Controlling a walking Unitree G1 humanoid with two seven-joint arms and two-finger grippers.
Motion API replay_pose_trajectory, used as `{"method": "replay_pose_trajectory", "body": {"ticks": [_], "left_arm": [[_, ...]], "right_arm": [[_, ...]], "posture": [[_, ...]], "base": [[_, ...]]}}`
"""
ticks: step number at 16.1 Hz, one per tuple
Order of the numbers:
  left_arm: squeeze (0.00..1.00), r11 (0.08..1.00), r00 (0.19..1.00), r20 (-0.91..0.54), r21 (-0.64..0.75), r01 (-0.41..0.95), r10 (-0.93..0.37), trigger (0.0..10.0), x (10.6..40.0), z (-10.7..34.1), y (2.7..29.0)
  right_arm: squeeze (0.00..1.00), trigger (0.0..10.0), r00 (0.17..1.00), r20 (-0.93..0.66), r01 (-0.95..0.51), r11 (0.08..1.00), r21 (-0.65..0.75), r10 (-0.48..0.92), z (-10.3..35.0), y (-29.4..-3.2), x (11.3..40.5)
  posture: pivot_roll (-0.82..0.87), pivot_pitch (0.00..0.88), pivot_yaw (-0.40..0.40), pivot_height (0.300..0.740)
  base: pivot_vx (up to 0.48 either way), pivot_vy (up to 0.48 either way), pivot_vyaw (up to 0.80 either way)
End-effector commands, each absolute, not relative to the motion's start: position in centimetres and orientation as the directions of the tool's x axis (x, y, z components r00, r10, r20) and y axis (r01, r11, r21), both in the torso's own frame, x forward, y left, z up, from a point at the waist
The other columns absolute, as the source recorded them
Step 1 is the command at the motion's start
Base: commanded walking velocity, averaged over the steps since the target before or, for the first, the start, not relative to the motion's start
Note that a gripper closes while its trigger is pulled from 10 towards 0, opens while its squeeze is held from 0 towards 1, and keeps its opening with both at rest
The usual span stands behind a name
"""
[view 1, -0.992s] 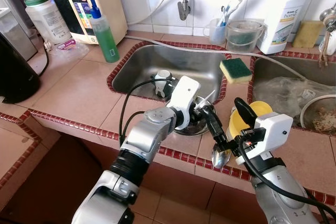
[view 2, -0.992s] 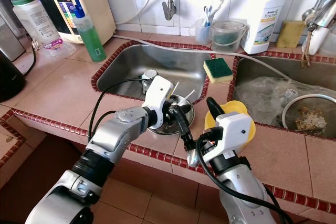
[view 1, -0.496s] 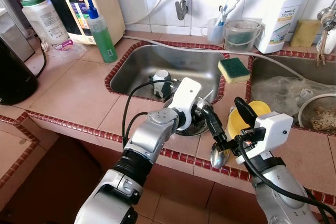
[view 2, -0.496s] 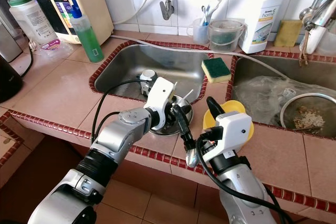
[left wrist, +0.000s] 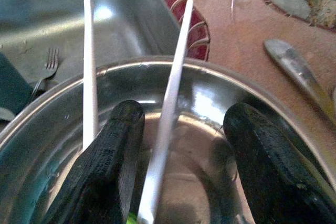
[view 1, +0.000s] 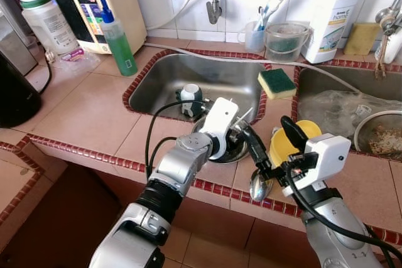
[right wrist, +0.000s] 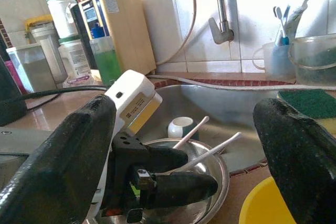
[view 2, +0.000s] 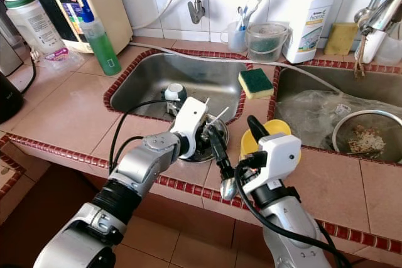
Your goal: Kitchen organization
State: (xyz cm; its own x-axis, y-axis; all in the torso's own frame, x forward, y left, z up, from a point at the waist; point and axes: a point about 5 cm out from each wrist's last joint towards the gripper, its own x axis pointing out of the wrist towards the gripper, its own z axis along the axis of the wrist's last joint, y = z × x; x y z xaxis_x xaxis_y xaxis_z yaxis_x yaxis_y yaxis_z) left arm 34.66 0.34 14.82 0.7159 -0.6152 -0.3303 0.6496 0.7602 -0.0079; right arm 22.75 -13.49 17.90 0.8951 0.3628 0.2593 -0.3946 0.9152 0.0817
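The steel bowl (view 1: 231,144) sits on the counter edge just beside the sink (view 1: 188,80), two white chopsticks (left wrist: 165,124) leaning in it. The left gripper (left wrist: 181,156) is reached into the bowl, fingers spread around one stick, whose long axis runs along them. The right gripper (right wrist: 189,145), spread and empty, is held just beside the bowl.

- The whole view has slid slightly, so the tall green soap bottle (view 1: 119,42) and the yellow-and-green sponge (view 1: 276,83) sit a touch further left in frame. That is the head camera shifting, not the things moving.
- The left gripper (left wrist: 184,111) has eased back and down towards the robot's side of the round steel bowl (view 1: 236,153).
- Its white wrist housing now lies lower over the bowl, further from the small white cup (view 1: 190,91) in the sink.
- One of the thin white sticks (view 1: 230,101) now pokes out above that housing.
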Motion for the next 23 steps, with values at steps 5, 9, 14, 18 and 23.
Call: {"method": "replay_pose_trajectory", "body": {"ticks": [5,9,14,18,23], "left_arm": [[0.0,0.783,0.721,-0.362,-0.044,0.62,-0.591,0.0,34.8,14.0,1.4],[0.0,0.776,0.717,-0.349,-0.051,0.629,-0.604,0.0,34.9,14.3,1.5],[0.0,0.776,0.72,-0.336,-0.056,0.629,-0.608,0.0,35.1,14.8,1.6],[0.0,0.775,0.72,-0.334,-0.052,0.63,-0.608,0.0,35.2,14.8,1.7],[0.0,0.768,0.719,-0.317,-0.051,0.638,-0.618,0.0,35.3,15.2,1.7]], "right_arm": [[0.0,10.0,0.887,0.272,-0.409,0.909,0.086,0.373,18.3,-13.1,22.6],[0.0,10.0,0.889,0.274,-0.404,0.911,0.087,0.368,18.3,-13.2,22.7],[0.0,10.0,0.887,0.28,-0.404,0.91,0.088,0.367,18.4,-13.1,22.8],[0.0,10.0,0.886,0.281,-0.406,0.91,0.088,0.368,18.4,-13.1,23.0],[0.0,10.0,0.882,0.287,-0.411,0.907,0.086,0.373,18.5,-13.1,23.1]], "posture": [[-0.3,0.094,0.14,0.74],[-0.3,0.102,0.14,0.74],[-0.29,0.106,0.138,0.74],[-0.29,0.102,0.138,0.74],[-0.28,0.101,0.132,0.74]], "base": [[0.0,0.0,0.0],[0.0,0.0,0.0],[0.0,0.0,0.0],[0.0,0.0,0.0],[0.0,0.0,0.0]]}}
